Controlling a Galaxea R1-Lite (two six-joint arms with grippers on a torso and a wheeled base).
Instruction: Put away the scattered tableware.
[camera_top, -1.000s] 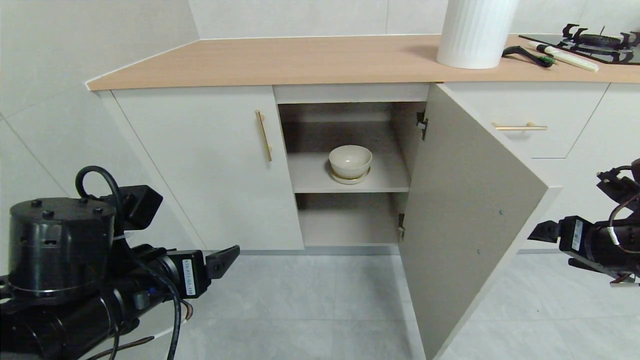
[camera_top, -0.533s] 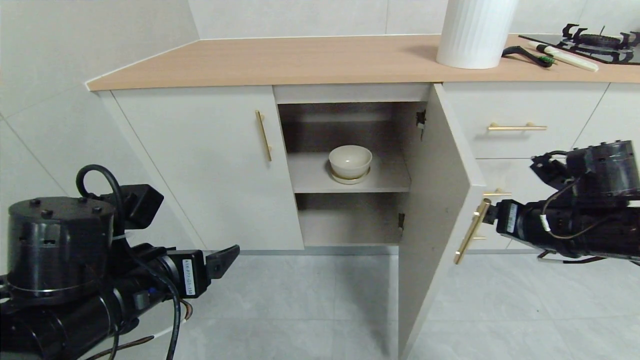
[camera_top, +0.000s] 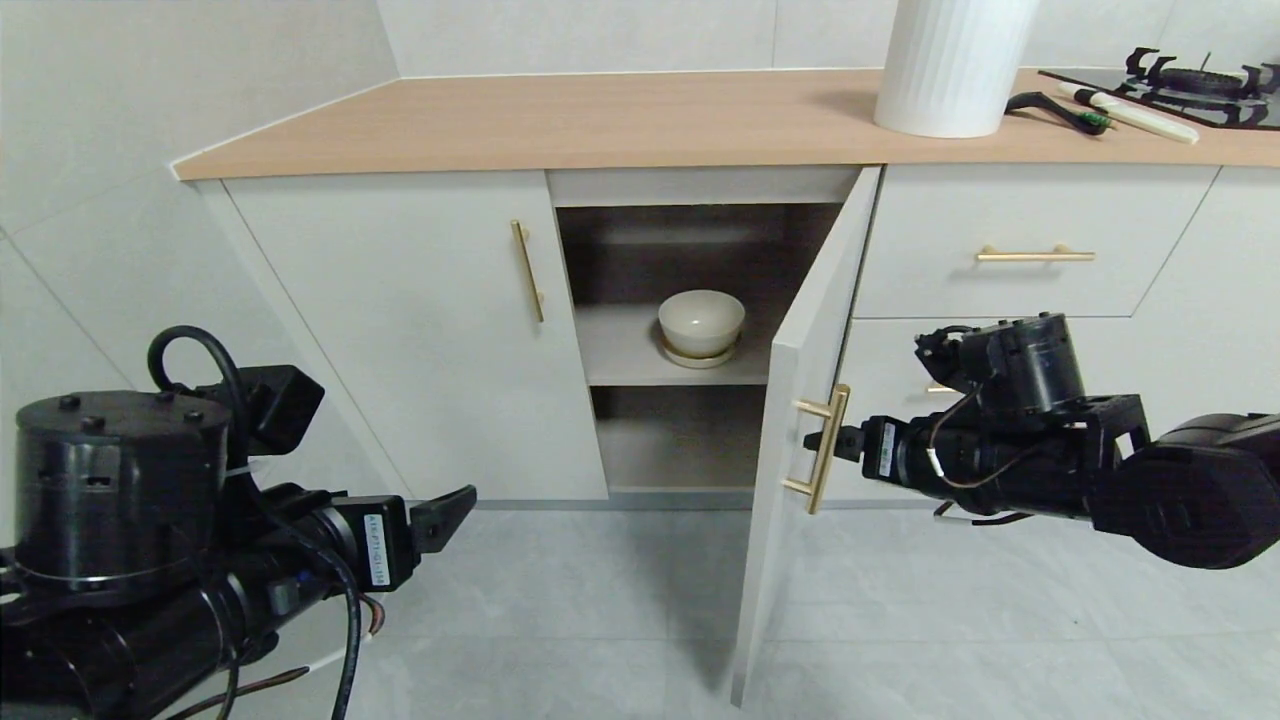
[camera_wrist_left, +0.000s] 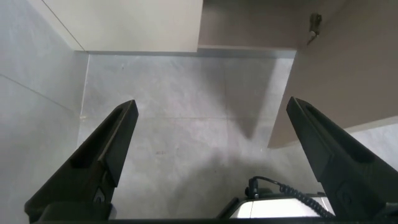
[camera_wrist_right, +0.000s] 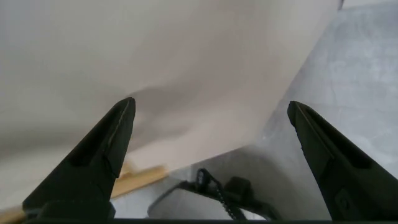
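Left end effector (camera_wrist_left: 211, 104): fingers spread wide, empty. Bowl (camera_top: 700, 320): on a plate (camera_top: 700, 356) on the cabinet shelf (camera_top: 625, 350), above and right of it. Right end effector (camera_top: 842, 441): fingers spread wide, empty, just beside the half-open door's (camera_top: 800, 400) handle (camera_top: 826, 450); bowl up-left.

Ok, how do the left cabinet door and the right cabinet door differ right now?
The left cabinet door is shut flush; the right cabinet door stands ajar, swung out over the floor. The right gripper sits at the right door's handle; nothing is near the left door's handle. Both are pale doors with vertical gold bar handles.
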